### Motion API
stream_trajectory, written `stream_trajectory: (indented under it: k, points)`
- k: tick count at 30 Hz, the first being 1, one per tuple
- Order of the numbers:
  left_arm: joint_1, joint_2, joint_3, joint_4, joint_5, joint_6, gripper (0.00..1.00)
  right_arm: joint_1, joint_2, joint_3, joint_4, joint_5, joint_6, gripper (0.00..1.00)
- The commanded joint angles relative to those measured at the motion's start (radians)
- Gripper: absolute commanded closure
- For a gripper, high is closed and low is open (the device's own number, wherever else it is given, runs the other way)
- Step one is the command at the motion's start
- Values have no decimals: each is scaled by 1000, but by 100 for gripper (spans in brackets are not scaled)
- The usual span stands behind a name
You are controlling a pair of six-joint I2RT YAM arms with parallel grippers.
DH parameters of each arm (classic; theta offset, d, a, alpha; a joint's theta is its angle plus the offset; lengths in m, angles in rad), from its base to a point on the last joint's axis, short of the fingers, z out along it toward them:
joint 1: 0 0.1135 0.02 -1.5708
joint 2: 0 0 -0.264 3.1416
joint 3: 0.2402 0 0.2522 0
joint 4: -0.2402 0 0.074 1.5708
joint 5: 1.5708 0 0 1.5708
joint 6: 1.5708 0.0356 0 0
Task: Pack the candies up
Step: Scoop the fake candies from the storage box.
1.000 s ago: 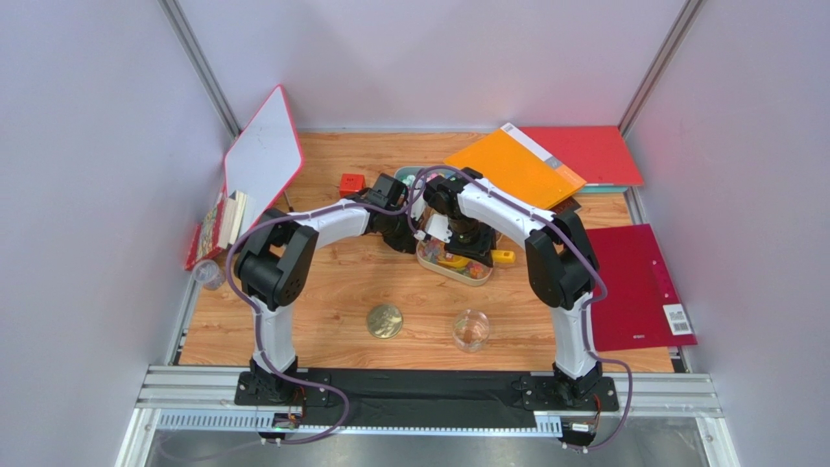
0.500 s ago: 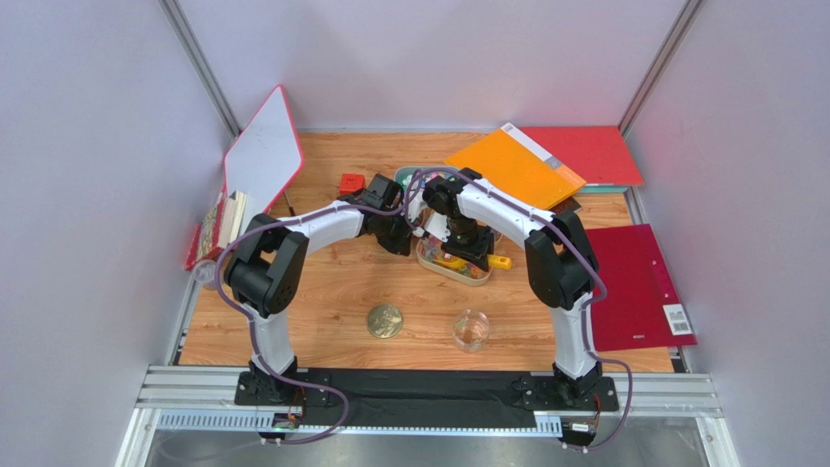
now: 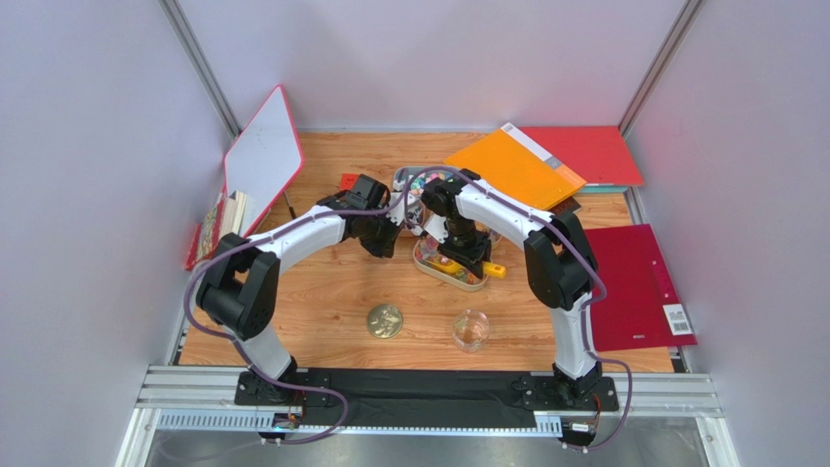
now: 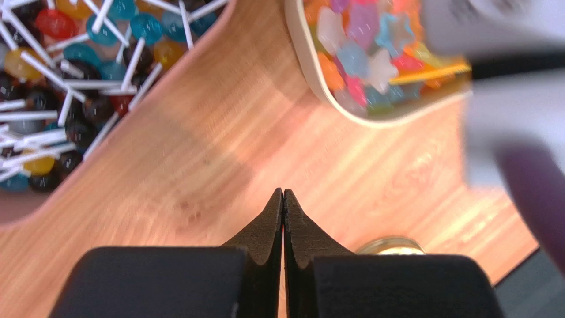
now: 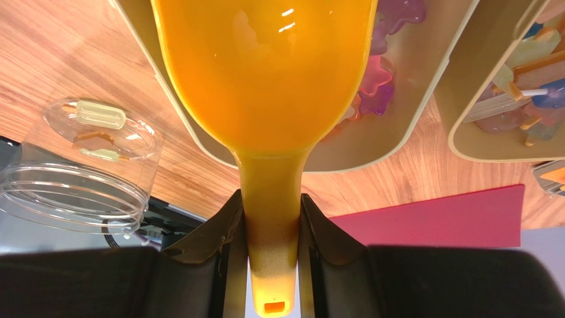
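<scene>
We read this as the scooping step. In the right wrist view the right gripper has its jaws clenched on the narrow handle of a yellow-orange scoop. The scoop's bowl fills the upper middle of the frame and lies over a cream tray. The candies, here pink and purple star-shaped pieces, sit in that tray just right of the bowl. A 2nd tray at the right edge holds more pieces. The bowl hides its own load, so it may be carrying sweets or only dipping in; we cannot tell which.

The left gripper shows at the lower middle of the left wrist view, jaws pressed together on nothing, above bare bench. A heap of lollipops fills the upper left of that frame. A gold lid peeks out at the lower right.

The clear jar lies at the left of the right wrist view, mouth open, with a few pale pieces showing through its wall. In the top view it stands in the lower middle, apart from the tray at the centre.

In our judgement the next move calls for lifting the scoop level so nothing rolls off. The scoop then has to travel toward the lower part of the top view and tip over the jar's mouth. That mouth looks little wider than the bowl, so aim matters. The idle left arm could steady the jar.
</scene>
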Motion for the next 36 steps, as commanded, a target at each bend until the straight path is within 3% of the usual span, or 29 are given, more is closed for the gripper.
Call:
stream_trajectory:
  k: [1, 9, 24, 36]
  points:
    - [-45, -155, -10, -58, 66, 144, 100, -22, 55, 10, 107, -44, 120, 100]
    - [-39, -250, -34, -131, 56, 185, 100, -47, 62, 33, 126, -88, 157, 100]
    - [6, -325, -56, -196, 6, 239, 100, -51, -17, -130, 354, -16, 191, 100]
    - [32, -296, -41, -219, -7, 286, 100, -54, -243, -349, 550, 4, 185, 100]
